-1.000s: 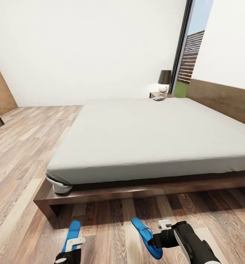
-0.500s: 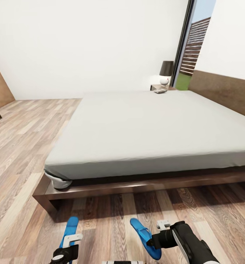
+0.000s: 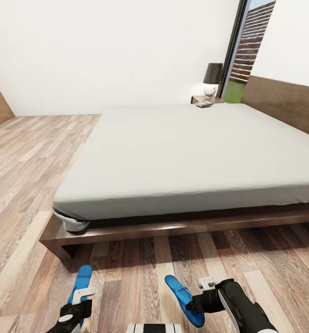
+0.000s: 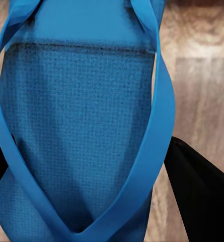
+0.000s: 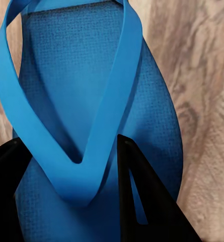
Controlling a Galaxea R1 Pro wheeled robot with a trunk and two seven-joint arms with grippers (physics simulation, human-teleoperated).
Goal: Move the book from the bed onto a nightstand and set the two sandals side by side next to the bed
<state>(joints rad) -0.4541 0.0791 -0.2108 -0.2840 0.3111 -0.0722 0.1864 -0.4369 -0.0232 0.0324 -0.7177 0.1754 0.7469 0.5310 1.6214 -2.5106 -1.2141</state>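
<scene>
In the head view the off-white bed (image 3: 182, 152) spans the middle on its dark wood frame. My left gripper (image 3: 79, 303) is shut on a blue sandal (image 3: 83, 280) low over the floor near the bed's front left corner. The same sandal (image 4: 81, 126) shows between dark fingers (image 4: 200, 201) in the left wrist view. My right gripper (image 3: 192, 305) is shut on the other blue sandal (image 3: 182, 296), whose strap (image 5: 91, 126) passes a black finger (image 5: 144, 201). The nightstand (image 3: 201, 98) stands behind the bed's far corner. A small dark book (image 3: 204, 104) lies there; whether on bed or nightstand I cannot tell.
A lamp (image 3: 213, 76) with a dark shade stands on the nightstand beside a tall window (image 3: 240, 55). A brown headboard (image 3: 284, 104) runs along the right wall. Wood-plank floor (image 3: 29, 175) stretches to the bed's left and in front of it.
The whole picture has shifted, so the camera moved. My left gripper and its sandal have drifted slightly left. The right gripper still holds its sandal in the same place.
</scene>
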